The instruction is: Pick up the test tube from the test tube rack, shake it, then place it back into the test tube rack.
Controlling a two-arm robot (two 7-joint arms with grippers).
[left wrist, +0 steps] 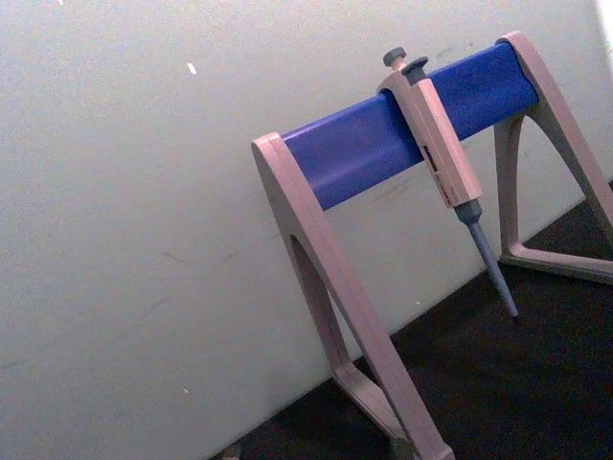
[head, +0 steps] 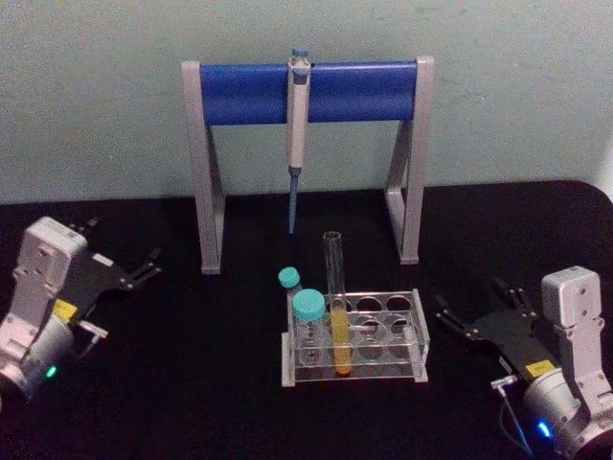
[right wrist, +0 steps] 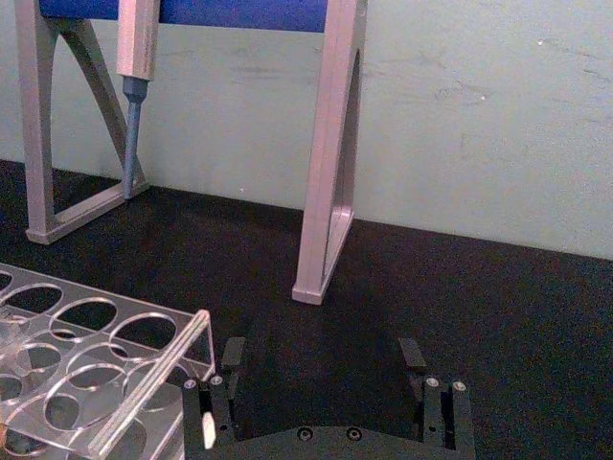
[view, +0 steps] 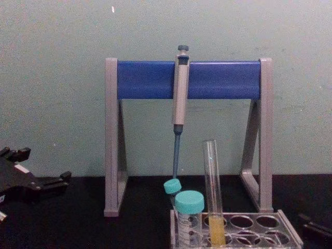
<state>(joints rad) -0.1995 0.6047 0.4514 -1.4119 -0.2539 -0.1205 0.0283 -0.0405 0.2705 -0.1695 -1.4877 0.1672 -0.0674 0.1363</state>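
Observation:
The test tube (head: 336, 287), tall, clear and uncapped, stands upright in the test tube rack (head: 420, 337) with yellow-orange liquid in its lower part. The chest view shows the test tube (view: 211, 181) rising well above the rack (view: 292, 234). My left gripper (head: 123, 245) rests open on the table far to the rack's left, also seen at the chest view's edge as the left gripper (view: 44, 167). To the right of the rack my right gripper (head: 471, 305) is open and holds nothing. In the right wrist view the right gripper (right wrist: 323, 355) points past the rack's corner (right wrist: 153, 369).
Two short teal-capped tubes (head: 308, 316) stand in the rack's left end beside the test tube. Behind the rack is a blue-and-grey pipette stand (head: 306, 91) with a pipette (head: 297, 134) hanging from its bar, close to the wall. The black tabletop (head: 192, 383) surrounds the rack.

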